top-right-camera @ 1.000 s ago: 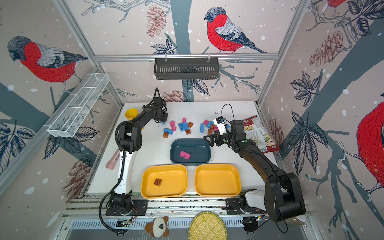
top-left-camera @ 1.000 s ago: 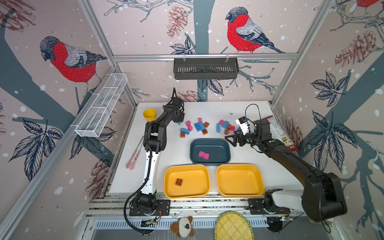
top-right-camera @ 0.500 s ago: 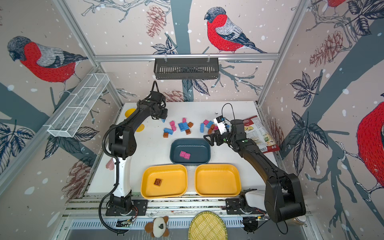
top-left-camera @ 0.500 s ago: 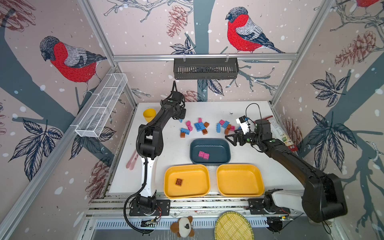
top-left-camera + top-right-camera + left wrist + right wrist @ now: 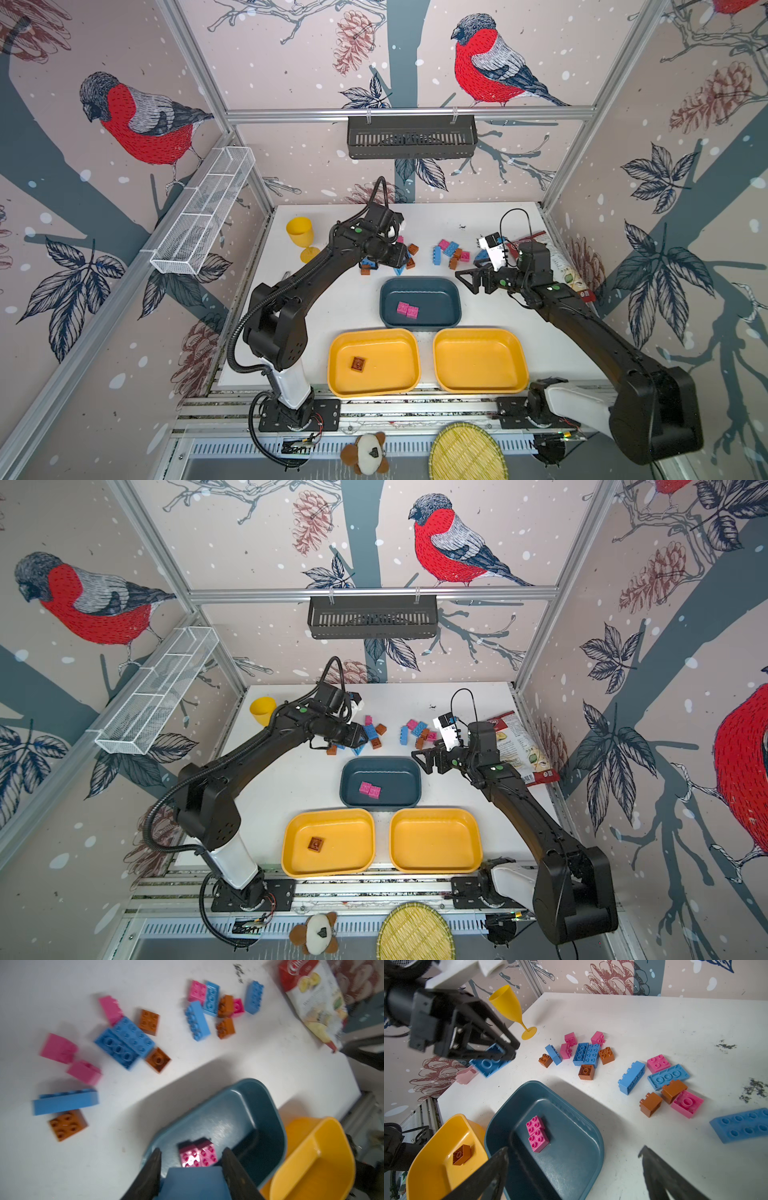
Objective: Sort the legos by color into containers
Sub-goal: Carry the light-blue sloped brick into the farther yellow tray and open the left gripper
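At the near edge of the table two yellow-orange trays sit side by side. The left tray (image 5: 390,374) holds a single brown brick (image 5: 357,364), and the right tray (image 5: 478,361) lies just beside it. Just behind them is the dark teal tray (image 5: 440,299), with two pink bricks (image 5: 407,310) lying together, studs up, on its floor.

The right end effector (image 5: 465,282) hangs just beside the teal tray's right rim. Its jaws are spread wide and hold nothing.

Farther back, the unsorted legos lie on the table in two loose groups of pink, light blue and brown. The left group (image 5: 586,1053) and the right group (image 5: 668,1078) are near each other but apart, and one long blue brick (image 5: 741,1125) lies alone, off to the side of the right group.

The left end effector (image 5: 513,1051) is raised over the left group, its jaws clamped on a light blue brick (image 5: 488,1064) that is held off the table.

At the far left an upright yellow plastic goblet (image 5: 300,237) stands on the table. A snack bag (image 5: 515,746) lies flat along the far right edge, partly behind the right arm.
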Action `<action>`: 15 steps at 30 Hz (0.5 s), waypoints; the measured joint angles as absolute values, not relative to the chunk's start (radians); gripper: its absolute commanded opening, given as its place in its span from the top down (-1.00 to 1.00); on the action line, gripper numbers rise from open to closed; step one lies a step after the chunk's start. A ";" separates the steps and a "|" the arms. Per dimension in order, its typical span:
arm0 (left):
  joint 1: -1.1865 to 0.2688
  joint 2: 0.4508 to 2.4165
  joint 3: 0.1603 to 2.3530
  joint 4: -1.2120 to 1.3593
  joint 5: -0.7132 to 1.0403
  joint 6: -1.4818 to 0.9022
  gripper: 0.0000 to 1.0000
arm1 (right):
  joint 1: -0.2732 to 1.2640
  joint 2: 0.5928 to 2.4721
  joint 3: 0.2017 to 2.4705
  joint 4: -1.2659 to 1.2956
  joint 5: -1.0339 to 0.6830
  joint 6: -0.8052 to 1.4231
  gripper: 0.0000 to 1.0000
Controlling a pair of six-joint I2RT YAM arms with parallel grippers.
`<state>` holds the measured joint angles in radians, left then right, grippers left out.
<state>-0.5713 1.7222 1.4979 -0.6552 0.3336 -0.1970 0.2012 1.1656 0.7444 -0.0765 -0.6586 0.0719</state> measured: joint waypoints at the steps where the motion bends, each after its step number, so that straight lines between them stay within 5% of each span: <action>1: -0.590 1.707 1.470 -0.639 0.358 -0.214 0.30 | 0.200 1.158 0.742 -0.083 -0.659 0.080 -0.99; 15: -0.855 1.674 1.191 -0.384 0.527 -0.366 0.31 | 0.194 0.951 0.678 -0.270 -0.620 0.158 -0.99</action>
